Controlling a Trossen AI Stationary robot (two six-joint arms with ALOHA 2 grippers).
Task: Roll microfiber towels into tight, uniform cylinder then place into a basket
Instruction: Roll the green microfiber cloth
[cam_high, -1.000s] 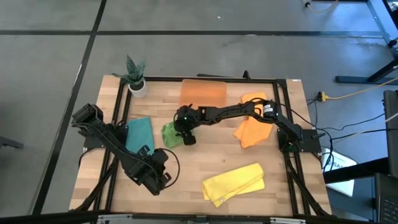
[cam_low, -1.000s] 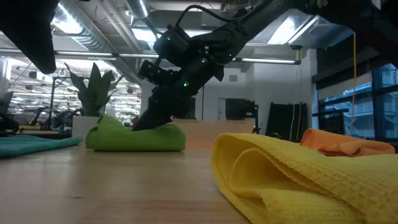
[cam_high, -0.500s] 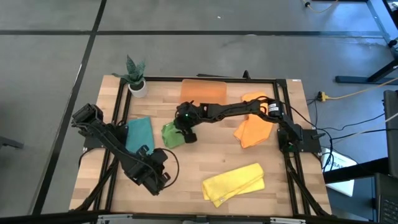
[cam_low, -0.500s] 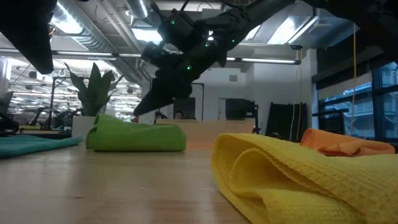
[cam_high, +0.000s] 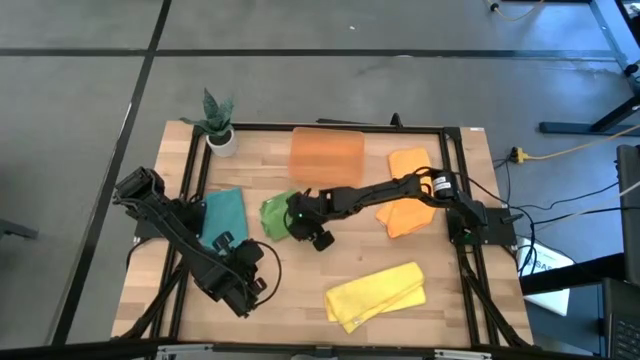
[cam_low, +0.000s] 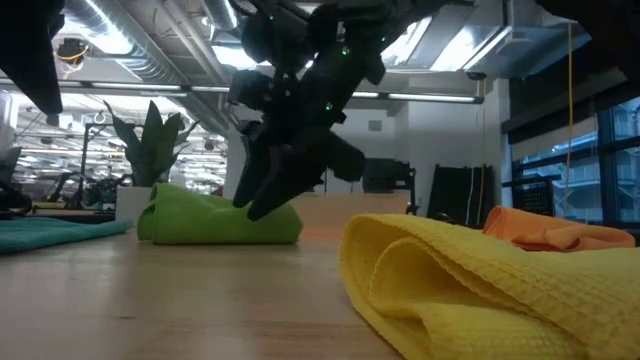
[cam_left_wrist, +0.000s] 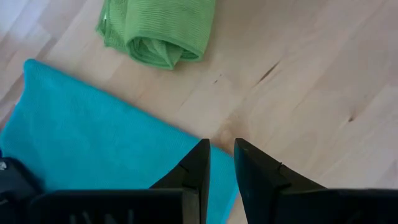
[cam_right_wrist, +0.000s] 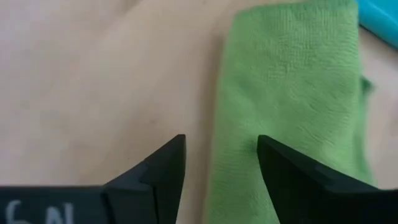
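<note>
The right gripper (cam_right_wrist: 221, 163) hung fingers apart and empty, right at the near edge of the green towel (cam_right_wrist: 292, 106), one finger over bare wood, one over cloth; the roll's long axis ran straight ahead of it. The left gripper (cam_left_wrist: 222, 163) waited farther off over the teal towel (cam_left_wrist: 93, 134), fingers slightly apart. Beyond sat the empty basket (cam_high: 326, 154). Half a second before, the right gripper was just as high but farther back; it had come forward.
</note>
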